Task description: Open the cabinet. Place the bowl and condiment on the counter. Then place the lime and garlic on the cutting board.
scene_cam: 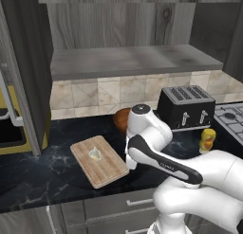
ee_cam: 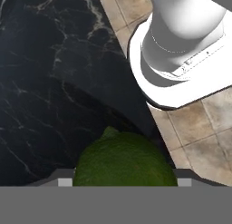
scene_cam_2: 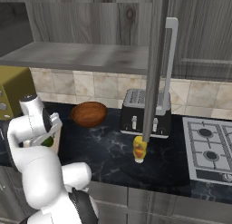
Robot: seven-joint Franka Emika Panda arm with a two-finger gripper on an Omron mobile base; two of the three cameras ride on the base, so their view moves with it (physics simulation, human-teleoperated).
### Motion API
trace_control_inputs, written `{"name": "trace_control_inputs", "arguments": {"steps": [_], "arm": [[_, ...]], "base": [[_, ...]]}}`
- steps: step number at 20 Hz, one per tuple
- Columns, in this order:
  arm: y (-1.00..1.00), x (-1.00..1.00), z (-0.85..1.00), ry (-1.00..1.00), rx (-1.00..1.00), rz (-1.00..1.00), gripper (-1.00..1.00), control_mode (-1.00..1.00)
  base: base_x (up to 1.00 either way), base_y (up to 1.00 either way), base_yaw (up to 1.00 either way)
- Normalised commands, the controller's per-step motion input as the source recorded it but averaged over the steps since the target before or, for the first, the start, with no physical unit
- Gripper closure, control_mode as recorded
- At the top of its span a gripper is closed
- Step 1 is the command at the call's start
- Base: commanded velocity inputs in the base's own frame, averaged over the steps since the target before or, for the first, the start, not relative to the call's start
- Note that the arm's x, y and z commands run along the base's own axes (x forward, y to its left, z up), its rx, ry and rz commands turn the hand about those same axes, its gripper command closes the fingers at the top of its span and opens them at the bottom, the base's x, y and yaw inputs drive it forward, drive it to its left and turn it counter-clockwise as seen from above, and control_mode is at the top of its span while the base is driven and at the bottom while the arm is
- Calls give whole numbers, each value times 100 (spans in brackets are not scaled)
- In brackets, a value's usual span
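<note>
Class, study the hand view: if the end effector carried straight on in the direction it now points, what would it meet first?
The lime already sits between its fingers. Beyond that, the line seems to lead down to the black counter, near its front edge; depth is hard to judge, so it may pass the edge toward the floor.

Kitchen, toaster (scene_cam: 186, 106), stove (scene_cam_2: 209, 148), wall cabinet (scene_cam: 128, 39)

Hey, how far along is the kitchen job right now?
Done: the cabinet is open, the bowl and condiment stand on the counter, and the garlic lies on the cutting board. In hand: the gripper holds the lime. Left: setting the lime on the board.
</note>
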Motion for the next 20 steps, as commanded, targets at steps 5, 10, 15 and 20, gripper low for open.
{"name": "trace_control_inputs", "arguments": {"steps": [5,10,15,20], "arm": [[9,10,-1,0,4,27,100,-100],[13,13,-8,0,4,28,100,-100],[10,18,-14,0,1,27,100,-100],[3,27,-12,0,1,27,100,-100]], "base": [[0,0,0],[0,0,0],[0,0,0],[0,0,0]]}}
